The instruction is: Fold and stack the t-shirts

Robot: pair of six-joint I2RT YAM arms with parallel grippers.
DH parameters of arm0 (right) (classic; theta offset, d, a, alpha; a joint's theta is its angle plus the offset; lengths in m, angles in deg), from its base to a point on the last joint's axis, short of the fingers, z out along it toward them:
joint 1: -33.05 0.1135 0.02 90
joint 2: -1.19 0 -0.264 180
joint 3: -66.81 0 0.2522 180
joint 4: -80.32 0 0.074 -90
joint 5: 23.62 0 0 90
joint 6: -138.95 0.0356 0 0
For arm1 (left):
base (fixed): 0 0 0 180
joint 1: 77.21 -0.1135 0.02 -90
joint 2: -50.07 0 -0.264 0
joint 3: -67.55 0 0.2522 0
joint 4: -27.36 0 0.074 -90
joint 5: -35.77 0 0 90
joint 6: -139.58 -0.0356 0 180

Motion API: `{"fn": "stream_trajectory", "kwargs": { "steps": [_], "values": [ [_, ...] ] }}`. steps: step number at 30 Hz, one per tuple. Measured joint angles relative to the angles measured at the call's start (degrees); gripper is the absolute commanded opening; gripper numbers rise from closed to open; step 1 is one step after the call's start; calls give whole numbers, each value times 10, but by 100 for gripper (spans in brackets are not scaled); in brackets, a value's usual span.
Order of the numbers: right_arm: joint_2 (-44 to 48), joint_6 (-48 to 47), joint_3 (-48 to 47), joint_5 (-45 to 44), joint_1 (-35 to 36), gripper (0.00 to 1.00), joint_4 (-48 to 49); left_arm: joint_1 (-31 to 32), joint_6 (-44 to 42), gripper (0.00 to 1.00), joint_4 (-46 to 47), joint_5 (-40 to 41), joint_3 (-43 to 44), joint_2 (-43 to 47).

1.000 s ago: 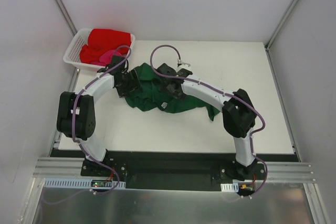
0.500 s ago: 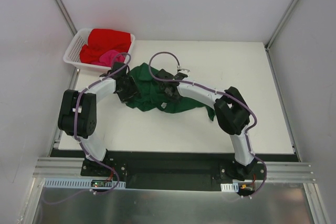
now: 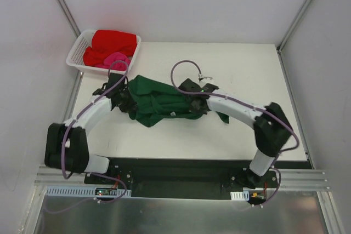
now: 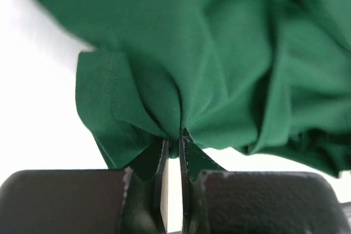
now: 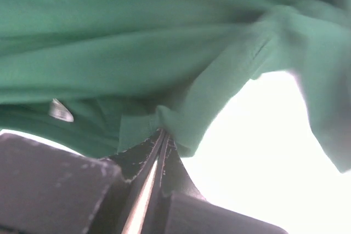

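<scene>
**Top view.** You have the green t-shirt [image 3: 164, 105] bunched in a crumpled heap on the white bench [image 3: 247, 69], near the middle. It spans the gap between your two arms. Your left hand [image 3: 125, 98] is at the heap's left end, touching the cloth. Your right hand [image 3: 193, 101] is at its right side, also in the cloth, and a flap of green trails past it to the right. From this height you cannot read how the jaws stand on either hand. The red t-shirt [image 3: 112, 41] and the pink t-shirt [image 3: 114, 60] lie together in the white lattice basket [image 3: 77, 53] at the bench's far left corner. The pink one is on the near side. Both are well apart from the hands.

**Left wrist view.** Your left hand [image 4: 174, 138] is clamped on the green t-shirt [image 4: 219, 64]. The two fingers stand nearly together with a gathered pinch of fabric between their tips. Folds radiate from that pinch, and the bulk of the shirt spreads just beyond the fingertips. Bare bench [image 4: 33, 80] shows at the left.

**Right wrist view.** Your right hand [image 5: 163, 135] is likewise clamped on the green t-shirt [image 5: 137, 53]. The fingers are pressed together on a hemmed edge, and the cloth fills the view above them. A small white label [image 5: 59, 110] shows on the fabric to the left of the grip. Bright bench [image 5: 258, 152] shows at lower right.
</scene>
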Motion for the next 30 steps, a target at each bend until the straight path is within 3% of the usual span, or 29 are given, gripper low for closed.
{"fn": "stream_trajectory", "kwargs": {
  "steps": [5,10,12,16,19,22,25,30],
  "values": [
    [177,-54,79,16,-12,1,-14,16,2,2,-83,-4,-53,187],
    [269,-103,148,29,-20,1,-40,95,18,84,-167,-29,-102,308],
    [272,-121,174,37,-28,1,-50,114,16,92,-219,-31,-99,319],
    [273,-147,221,49,-39,1,-66,104,-3,93,-308,2,-12,289],
    [278,-165,243,57,-48,1,-72,48,-30,83,-296,11,80,243],
    [281,-177,252,66,-74,1,-71,-11,-46,70,-253,24,110,189],
    [281,-188,251,69,-89,1,-68,-25,-42,65,-208,14,93,127],
    [271,-206,218,69,-90,1,-68,10,36,63,-127,-23,-51,125]
  ]
}}
